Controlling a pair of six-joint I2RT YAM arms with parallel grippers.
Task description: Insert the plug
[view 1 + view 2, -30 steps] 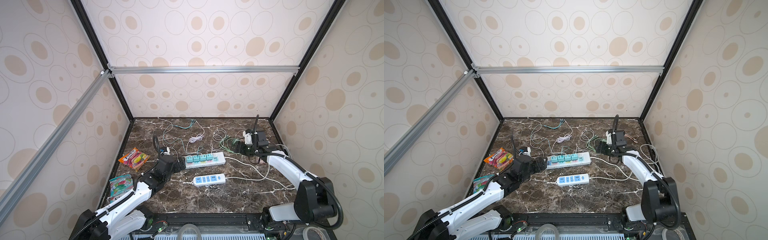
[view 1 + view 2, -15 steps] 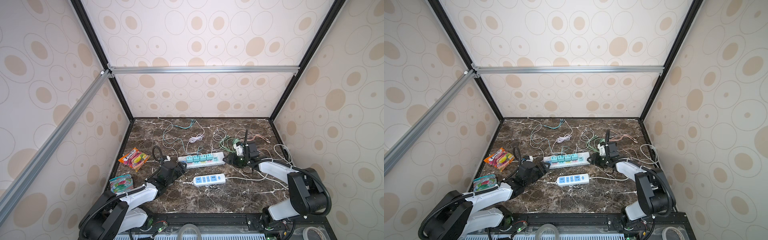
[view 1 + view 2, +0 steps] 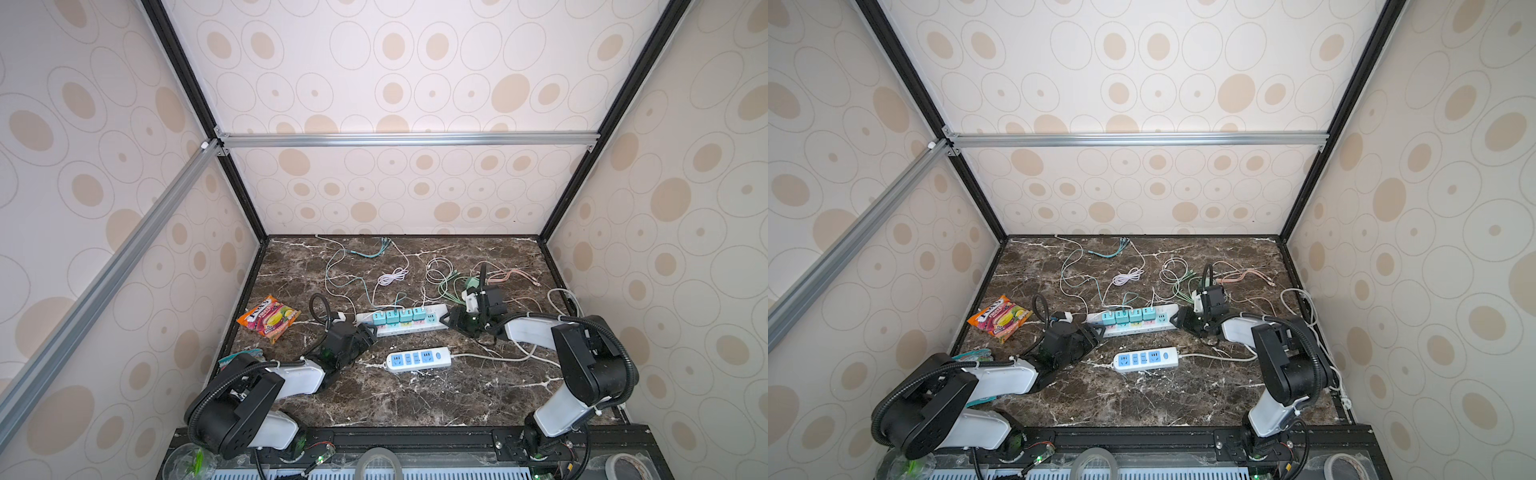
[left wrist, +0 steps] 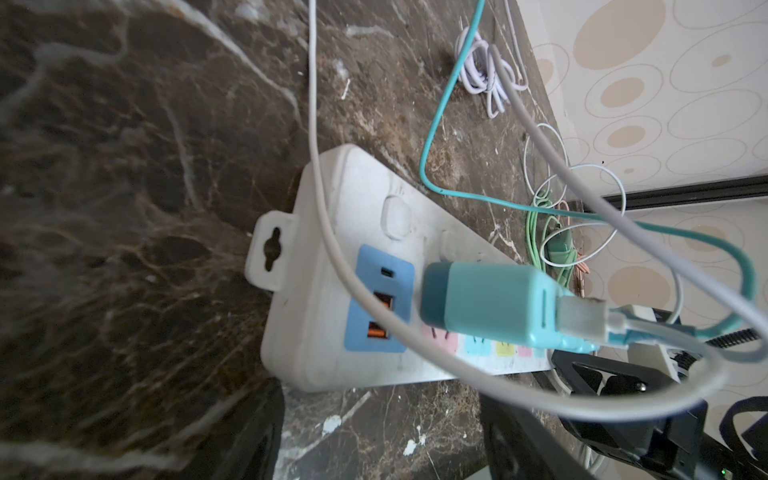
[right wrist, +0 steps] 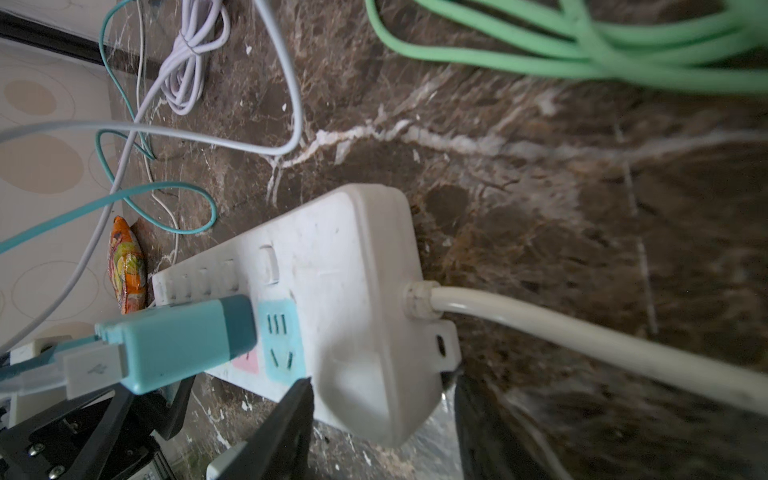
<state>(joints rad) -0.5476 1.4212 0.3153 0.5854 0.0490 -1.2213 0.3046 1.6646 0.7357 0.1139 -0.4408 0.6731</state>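
Left fingers (image 4: 249,436) being held open at power strip (image 4: 307,340); right fingers (image 5: 282,428) being clamped on cord end; free socket (image 5: 278,340) best left unblocked.

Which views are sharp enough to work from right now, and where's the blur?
Both top views: evenly lit and sharp, though the power strip is small. Left wrist view: the strip's end is fairly crisp, the teal charger soft, the marble top smeared. Right wrist view: the green cables and thick white cord are out of focus.
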